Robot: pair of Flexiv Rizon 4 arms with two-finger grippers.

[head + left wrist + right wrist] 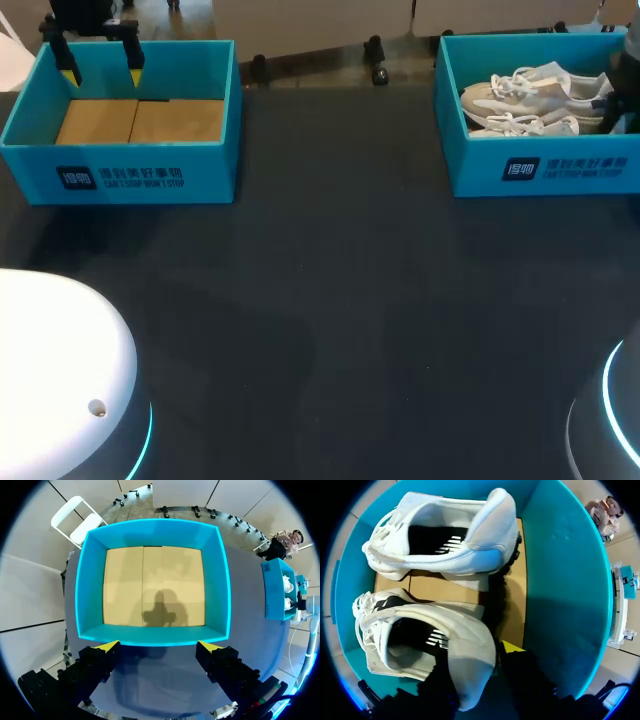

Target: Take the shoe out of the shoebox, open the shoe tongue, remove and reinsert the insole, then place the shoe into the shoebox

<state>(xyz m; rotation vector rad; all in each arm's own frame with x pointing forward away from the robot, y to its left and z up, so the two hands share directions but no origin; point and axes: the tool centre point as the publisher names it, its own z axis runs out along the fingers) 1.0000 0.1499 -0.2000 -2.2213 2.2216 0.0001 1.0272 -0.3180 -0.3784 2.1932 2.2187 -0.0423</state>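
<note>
Two white shoes lie side by side in the teal shoebox (540, 170) at the back right. In the right wrist view my right gripper (475, 656) straddles the heel of the nearer shoe (420, 630). One finger is inside the shoe's opening and the yellow-tipped finger (511, 646) presses the outside of the heel, so it is shut on it. The other shoe (470, 545) lies beyond it. My left gripper (101, 72) hangs open over the empty teal box (120, 175) at the back left, nothing between its fingers (107, 646).
The empty left box (220, 595) shows a bare cardboard floor. The dark table top (330, 300) stretches between the two boxes and the front. The robot bases stand at the front left (60, 370) and front right (610, 420) corners.
</note>
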